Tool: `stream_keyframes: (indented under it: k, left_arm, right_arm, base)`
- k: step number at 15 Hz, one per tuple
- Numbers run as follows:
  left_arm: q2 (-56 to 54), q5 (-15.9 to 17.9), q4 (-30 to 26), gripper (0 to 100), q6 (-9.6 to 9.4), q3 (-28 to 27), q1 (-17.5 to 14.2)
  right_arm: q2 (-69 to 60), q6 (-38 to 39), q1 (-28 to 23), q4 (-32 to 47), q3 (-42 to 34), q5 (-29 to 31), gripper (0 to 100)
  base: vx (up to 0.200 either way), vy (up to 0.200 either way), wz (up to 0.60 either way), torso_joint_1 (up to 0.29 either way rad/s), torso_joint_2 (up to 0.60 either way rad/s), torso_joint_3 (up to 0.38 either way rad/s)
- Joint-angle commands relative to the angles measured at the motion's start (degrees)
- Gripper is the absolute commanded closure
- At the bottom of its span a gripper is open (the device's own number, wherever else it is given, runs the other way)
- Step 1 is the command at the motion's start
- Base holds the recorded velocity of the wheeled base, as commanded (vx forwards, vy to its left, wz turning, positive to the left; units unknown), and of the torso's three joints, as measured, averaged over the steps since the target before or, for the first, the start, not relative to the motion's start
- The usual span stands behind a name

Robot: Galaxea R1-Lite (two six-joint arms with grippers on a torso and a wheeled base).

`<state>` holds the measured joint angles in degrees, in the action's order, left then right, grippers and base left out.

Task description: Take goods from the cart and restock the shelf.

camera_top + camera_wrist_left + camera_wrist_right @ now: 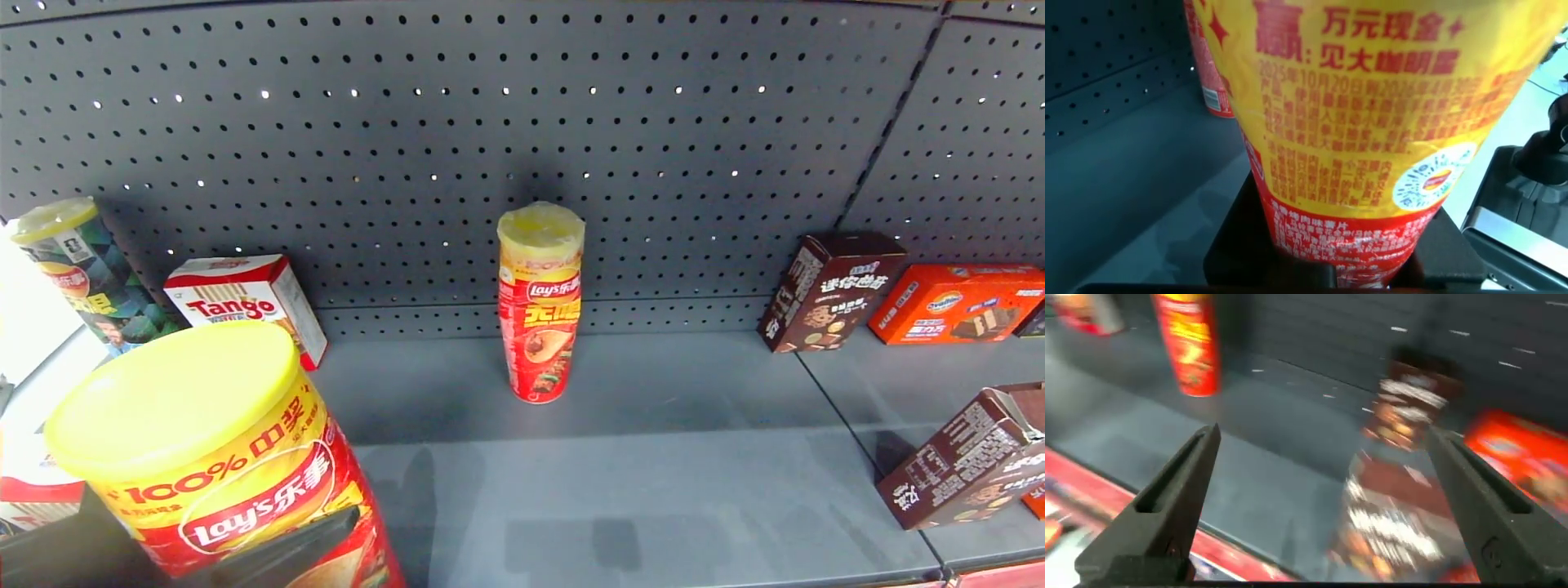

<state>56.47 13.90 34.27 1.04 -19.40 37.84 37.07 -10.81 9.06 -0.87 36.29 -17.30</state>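
Left claw (1327, 263) clamped low on chip can (204, 433) — can upright above it, right claw (1323, 490) apart.

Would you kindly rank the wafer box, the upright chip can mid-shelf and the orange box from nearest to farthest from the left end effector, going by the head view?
From the left end effector, low left, shut on the held can:
1. Wafer box, back left.
2. Upright chip can, middle of the shelf.
3. Orange box, far right.
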Motion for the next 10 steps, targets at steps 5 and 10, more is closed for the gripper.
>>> stream_keyframes:
  k: [5, 10]
  left_arm:
    - [-0.1, 0.2, -0.1, 100, -0.16, -0.5, 0.0]
    - [-0.3, 0.1, 0.0, 100, -0.07, -1.1, -0.7]
  right_arm:
    - [23.6, 0.4, 13.1, -7.9, 5.3, -1.2, 0]
    - [37.1, 0.4, 15.9, -14.1, 11.2, -2.9, 0]
  base:
    - [0.000, 0.000, 0.00, 0.000, 0.00, 0.000]
    - [0.000, 0.000, 0.00, 0.000, 0.00, 0.000]
